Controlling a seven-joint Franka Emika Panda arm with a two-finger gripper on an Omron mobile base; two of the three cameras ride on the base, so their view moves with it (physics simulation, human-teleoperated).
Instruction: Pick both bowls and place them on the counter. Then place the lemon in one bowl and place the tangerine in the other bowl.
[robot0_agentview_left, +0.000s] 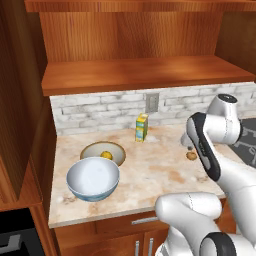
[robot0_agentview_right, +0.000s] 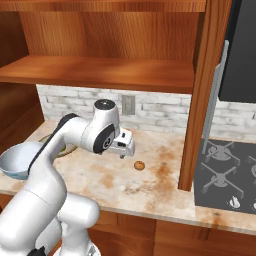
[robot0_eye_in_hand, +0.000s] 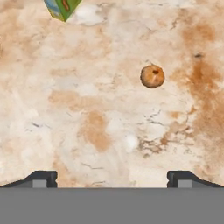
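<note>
The shallow tan-rimmed bowl (robot0_agentview_left: 95, 149) sits on the counter (robot0_agentview_left: 150, 172) at the left, with the lemon (robot0_agentview_left: 106, 155) inside it. Just in front stands the deeper white bowl with a blue outside (robot0_agentview_left: 93, 179), empty; it also appears at the left edge of the right base view (robot0_agentview_right: 17, 160). The tangerine (robot0_agentview_left: 191, 155) lies on bare stone to the right (robot0_agentview_right: 139, 165). My gripper (robot0_agentview_right: 126, 150) hovers above the counter, a little left of the tangerine. In the hand view the fingertips (robot0_eye_in_hand: 41, 178) stand wide apart, open and empty, with the tangerine (robot0_eye_in_hand: 152, 76) ahead and right.
An upright yellow-green carton (robot0_agentview_left: 142, 127) stands by the brick backsplash under an outlet; its corner shows in the hand view (robot0_eye_in_hand: 61, 8). A wooden shelf (robot0_agentview_left: 145, 72) hangs above. A wooden post (robot0_agentview_right: 200, 95) and a stovetop (robot0_agentview_right: 230, 175) bound the counter on the right.
</note>
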